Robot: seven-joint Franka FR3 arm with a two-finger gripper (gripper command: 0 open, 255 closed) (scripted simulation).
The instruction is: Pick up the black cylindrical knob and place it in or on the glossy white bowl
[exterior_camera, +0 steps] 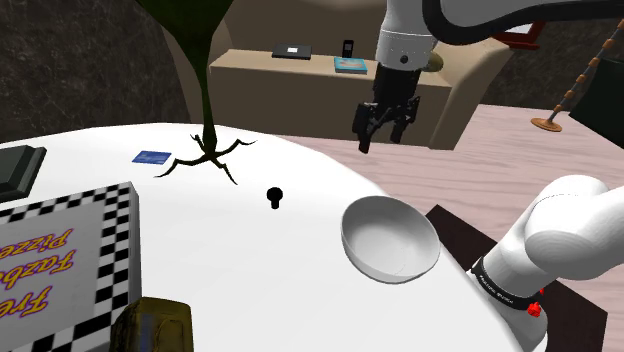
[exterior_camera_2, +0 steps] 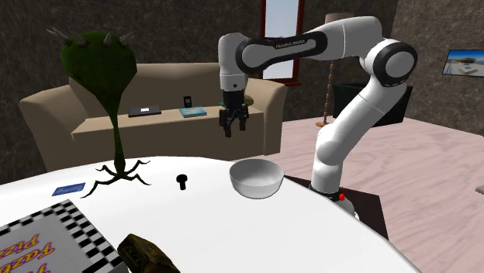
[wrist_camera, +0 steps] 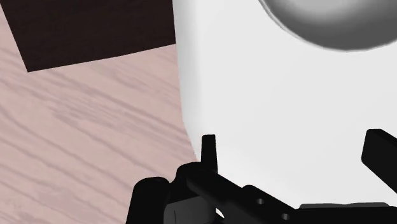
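Hovering tool [exterior_camera: 384, 138], fingers [wrist_camera: 208, 151] spread, well apart from knob [exterior_camera: 275, 196]

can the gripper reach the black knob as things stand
Probably yes: the small black cylindrical knob stands alone on the white table, nothing over it; the black two-finger gripper hangs clear, jaws open.

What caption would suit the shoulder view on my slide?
Open claw hangs empty above the edge of the white table; black knob and white bowl sit apart on it.
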